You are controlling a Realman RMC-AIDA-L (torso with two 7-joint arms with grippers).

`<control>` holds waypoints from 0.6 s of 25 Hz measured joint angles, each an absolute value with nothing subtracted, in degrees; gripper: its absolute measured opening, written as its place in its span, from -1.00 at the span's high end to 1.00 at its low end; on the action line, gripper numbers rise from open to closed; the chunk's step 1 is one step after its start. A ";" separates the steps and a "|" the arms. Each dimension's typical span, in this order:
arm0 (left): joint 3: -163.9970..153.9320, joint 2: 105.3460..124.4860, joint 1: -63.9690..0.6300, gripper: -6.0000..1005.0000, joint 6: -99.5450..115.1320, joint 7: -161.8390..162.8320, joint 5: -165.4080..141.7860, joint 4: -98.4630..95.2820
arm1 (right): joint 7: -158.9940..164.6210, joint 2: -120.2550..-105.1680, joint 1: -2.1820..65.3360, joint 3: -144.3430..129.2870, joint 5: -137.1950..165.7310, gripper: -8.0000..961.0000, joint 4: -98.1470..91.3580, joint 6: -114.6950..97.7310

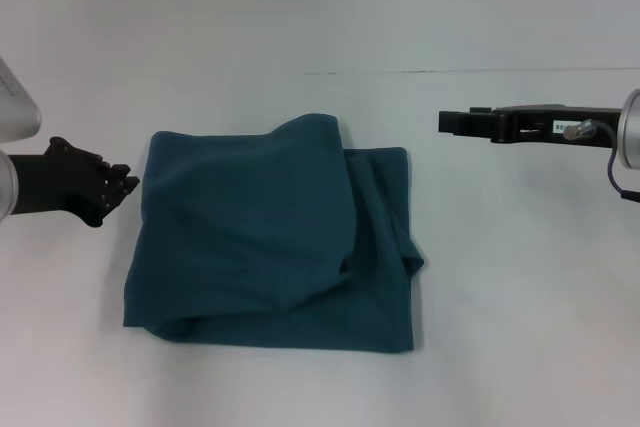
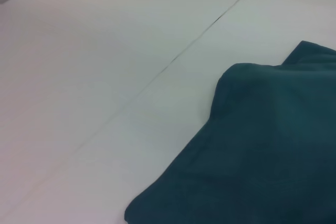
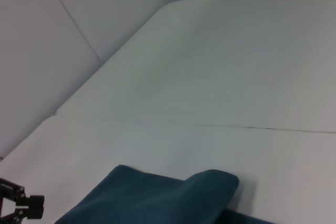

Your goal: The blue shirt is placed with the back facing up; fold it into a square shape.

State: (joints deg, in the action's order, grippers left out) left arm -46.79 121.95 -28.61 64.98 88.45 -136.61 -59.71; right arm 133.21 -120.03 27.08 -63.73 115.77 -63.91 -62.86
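The blue shirt lies on the white table between both grippers. The left gripper sits just beside the shirt's upper left corner, not touching it; its jaws are nearly closed. The right gripper hovers near the upper right corner, apart from the cloth; whether its jaws are wide or narrow cannot be told. The shirt is folded into a rough rectangle, with a rumpled flap lying over its right half. Both arms reach inward from opposite sides.
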 joint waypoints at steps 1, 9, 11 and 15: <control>-46.77 122.12 -28.40 0.78 65.11 88.55 -136.50 -60.29 | 133.49 -120.00 27.02 -64.18 115.89 -0.21 -64.37 -62.93; -46.52 121.81 -29.50 0.70 73.65 102.47 -137.75 -65.58 | 134.08 -119.98 27.29 -65.74 118.78 -0.20 -66.36 -62.61; -46.76 121.64 -30.15 0.66 76.30 109.12 -138.86 -67.27 | 133.08 -119.94 27.39 -65.86 118.83 -0.20 -66.05 -62.13; -47.38 121.19 -32.86 0.54 80.79 121.64 -142.31 -70.00 | 129.93 -119.80 27.87 -65.90 118.92 -0.19 -65.01 -60.85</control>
